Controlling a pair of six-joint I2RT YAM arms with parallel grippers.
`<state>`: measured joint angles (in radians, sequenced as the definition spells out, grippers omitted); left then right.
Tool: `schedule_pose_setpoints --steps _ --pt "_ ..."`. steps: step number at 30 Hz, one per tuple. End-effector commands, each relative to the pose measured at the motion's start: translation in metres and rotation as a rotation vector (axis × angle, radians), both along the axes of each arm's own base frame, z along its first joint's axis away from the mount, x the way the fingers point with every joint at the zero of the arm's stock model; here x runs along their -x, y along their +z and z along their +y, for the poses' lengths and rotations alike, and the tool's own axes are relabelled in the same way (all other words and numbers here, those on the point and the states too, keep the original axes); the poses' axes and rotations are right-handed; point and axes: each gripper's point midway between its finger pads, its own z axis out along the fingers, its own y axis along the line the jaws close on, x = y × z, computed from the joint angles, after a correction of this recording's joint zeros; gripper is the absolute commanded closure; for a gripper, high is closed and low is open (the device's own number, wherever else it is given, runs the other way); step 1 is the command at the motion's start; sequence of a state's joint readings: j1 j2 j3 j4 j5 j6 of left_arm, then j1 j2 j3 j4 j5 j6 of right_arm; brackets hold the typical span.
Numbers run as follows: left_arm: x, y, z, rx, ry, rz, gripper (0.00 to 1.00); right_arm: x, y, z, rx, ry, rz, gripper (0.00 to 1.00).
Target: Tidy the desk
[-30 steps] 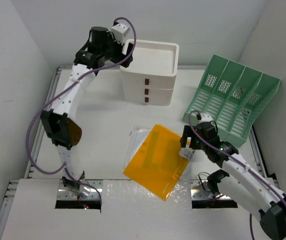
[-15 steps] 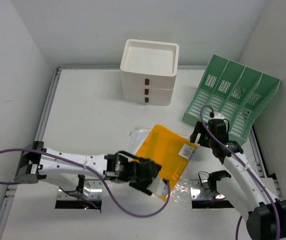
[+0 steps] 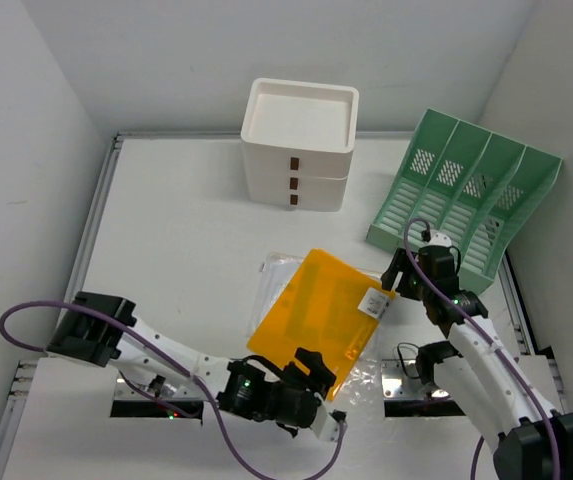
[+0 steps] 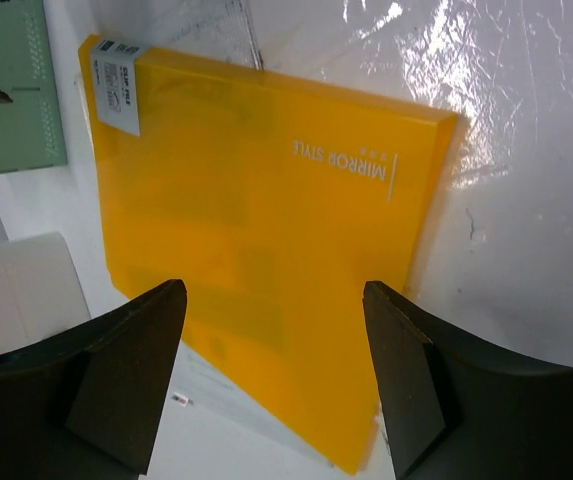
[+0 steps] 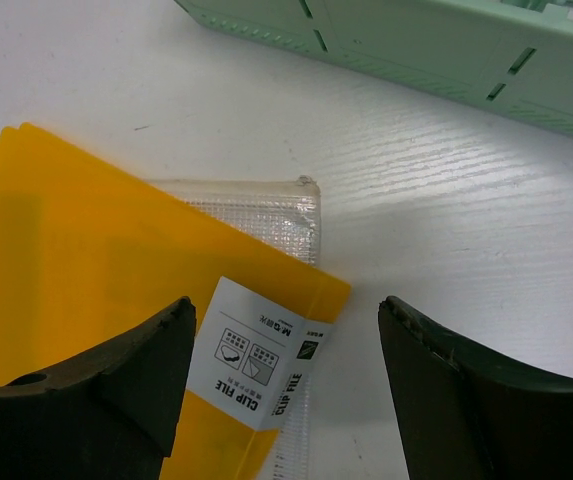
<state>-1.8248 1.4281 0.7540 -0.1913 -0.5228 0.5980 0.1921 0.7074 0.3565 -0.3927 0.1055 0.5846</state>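
So the bench point(image 3: 186, 220) takes up basically the whole overhead view: white top, metal rim down the left side. Its near edge is hidden behind my own arm bases. The green file rack point(image 3: 466, 195) sits far right, tilted. My right wrist cam only catches its bottom edge, the rest is cut off. The white drawer box point(image 3: 301, 140) is at the far middle, and in the left wrist cam it's just a blurry pale corner.

The orange folder point(image 3: 321, 315) lies flat in the near middle, turned at an angle. Its near corner is hidden behind my left arm in the overhead view. It's on top of a clear sleeve point(image 3: 276, 275) that only pokes out at the far-left side and around the right corner, so I can't tell what's in it. There's a shiny film point(image 3: 366, 375) under the near-right edge, mostly glare.

My left claw point(image 4: 271, 300) hangs over the folder's near end, fingers spread, gripping nothing. My right claw point(image 5: 286, 305) is the same, spread wide above the folder's right corner. The label point(image 5: 261, 365) there says CLIP FILE, and the rest is too small to read.
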Motion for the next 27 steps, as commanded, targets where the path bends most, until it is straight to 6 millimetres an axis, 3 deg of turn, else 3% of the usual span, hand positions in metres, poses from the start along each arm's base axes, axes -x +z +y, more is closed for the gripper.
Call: schedule_pose_setpoints --steps 1,3,12,18,20,27 --pt "0.011 0.016 -0.03 0.139 -0.017 0.042 0.3 -0.01 0.011 -0.001 -0.014 -0.03 -0.047 0.29" --pt "0.013 0.01 -0.03 0.129 -0.025 0.047 0.3 -0.01 0.013 -0.001 -0.016 -0.03 -0.052 0.29" --pt "0.058 -0.026 -0.039 0.05 -0.157 0.246 0.31 -0.008 0.01 -0.003 -0.005 -0.036 -0.043 0.3" --pt "0.049 -0.023 -0.053 0.088 -0.124 0.197 0.31 -0.007 0.012 -0.004 0.003 -0.032 -0.053 0.3" --pt "0.045 -0.022 -0.056 0.099 -0.107 0.17 0.37 -0.006 0.01 -0.004 0.005 -0.029 -0.051 0.3" --pt "0.048 -0.054 -0.057 0.043 -0.078 0.203 0.48 -0.004 0.013 -0.009 0.018 -0.041 -0.071 0.3"
